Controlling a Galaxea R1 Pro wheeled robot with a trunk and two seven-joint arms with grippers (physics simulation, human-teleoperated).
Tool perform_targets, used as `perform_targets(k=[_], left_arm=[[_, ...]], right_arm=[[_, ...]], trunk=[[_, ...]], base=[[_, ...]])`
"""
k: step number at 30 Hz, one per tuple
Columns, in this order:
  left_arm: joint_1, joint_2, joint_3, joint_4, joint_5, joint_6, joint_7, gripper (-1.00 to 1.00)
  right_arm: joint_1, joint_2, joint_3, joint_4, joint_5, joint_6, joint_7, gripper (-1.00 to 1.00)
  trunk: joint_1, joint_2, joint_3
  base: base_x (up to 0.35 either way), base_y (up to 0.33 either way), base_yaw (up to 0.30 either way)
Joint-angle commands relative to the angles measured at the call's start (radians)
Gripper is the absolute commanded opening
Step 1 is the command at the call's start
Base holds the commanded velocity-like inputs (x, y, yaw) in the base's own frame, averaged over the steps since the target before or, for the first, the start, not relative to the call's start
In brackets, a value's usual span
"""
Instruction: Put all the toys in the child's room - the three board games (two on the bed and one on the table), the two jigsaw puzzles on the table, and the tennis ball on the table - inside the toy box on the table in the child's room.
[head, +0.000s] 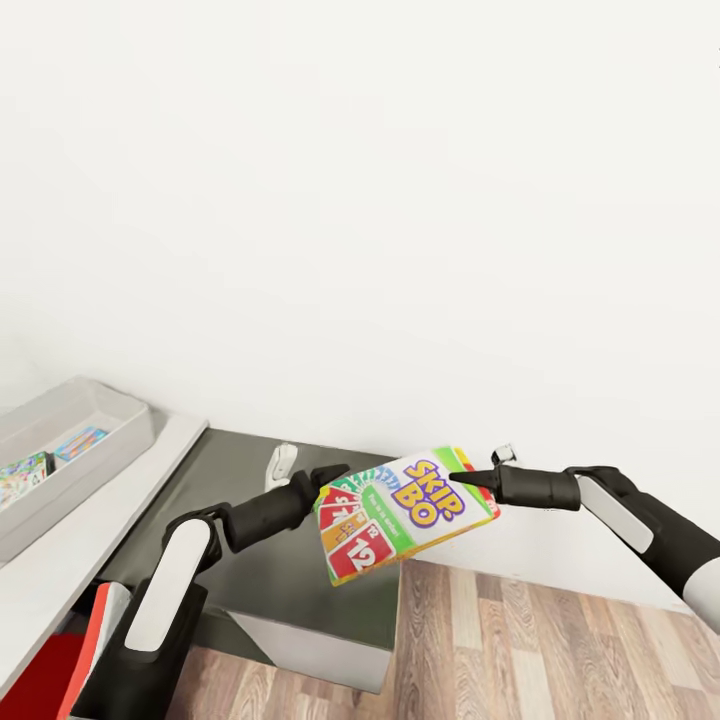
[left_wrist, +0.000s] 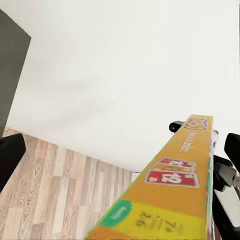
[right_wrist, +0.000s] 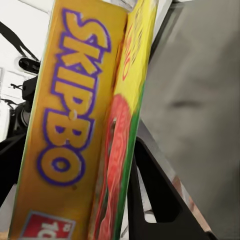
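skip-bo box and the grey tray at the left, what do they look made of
SKIP-BO box: likely printed cardboard, smooth, slightly glossy; thin flat faces, sharp edges, full-colour print. Toy box: probably moulded plastic, matte light grey; uniform colour, flared walls with rounded rims.

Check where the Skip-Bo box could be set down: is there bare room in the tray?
The toy box is bare at its wall-side end; two printed boxes crowd the near part. The dark cabinet top, between pale table and wall, looks bare under the Skip-Bo box.

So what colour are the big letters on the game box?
Yellow, with a purple edge, spelling SKIP-BO on the game box. The right wrist view shows it best.
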Motion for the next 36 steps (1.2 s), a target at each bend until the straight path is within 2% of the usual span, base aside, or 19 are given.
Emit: perform_targets(k=[1, 7, 11, 15, 22, 32, 36], left_arm=[[-0.001, 0.000, 0.000, 0.000, 0.010, 0.003, 0.010, 1.00], [-0.001, 0.000, 0.001, 0.002, 0.010, -0.004, 0.008, 1.00], [-0.001, 0.000, 0.001, 0.001, 0.011, -0.015, 0.001, 1.00], [0.000, 0.001, 0.001, 0.001, 0.011, -0.020, -0.013, 1.00], [0.001, 0.005, 0.001, 0.002, 0.010, -0.023, -0.026, 1.00], [0.007, 0.008, 0.002, -0.006, 0.010, -0.023, -0.028, 1.00], [0.037, 0.027, 0.010, -0.042, 0.010, -0.022, -0.042, 1.00]], right_arm=[[-0.002, -0.005, 0.001, 0.001, -0.008, 0.010, -0.001, -1.00], [-0.003, -0.028, -0.013, 0.006, -0.009, 0.020, 0.000, -1.00], [-0.002, -0.040, -0.036, 0.007, -0.008, 0.024, 0.000, -1.00], [0.000, -0.043, -0.054, 0.009, -0.008, 0.026, -0.001, -1.00], [0.001, -0.048, -0.063, 0.009, -0.008, 0.027, -0.003, -1.00], [0.001, -0.048, -0.064, 0.010, -0.008, 0.027, -0.003, -1.00], [0.001, -0.045, -0.064, 0.010, -0.006, 0.027, -0.004, -1.00]], trunk=[[0.001, -0.002, -0.002], [0.001, -0.002, 0.001], [0.001, -0.002, 0.003], [0.001, -0.002, 0.004], [0.001, -0.002, 0.009], [0.001, -0.002, 0.017], [0.001, -0.002, 0.020]], base=[[0.000, 0.000, 0.242], [0.000, 0.000, 0.257], [0.000, 0.000, 0.272], [0.000, 0.000, 0.276], [0.000, 0.000, 0.259], [0.000, 0.000, 0.263], [0.000, 0.000, 0.268]])
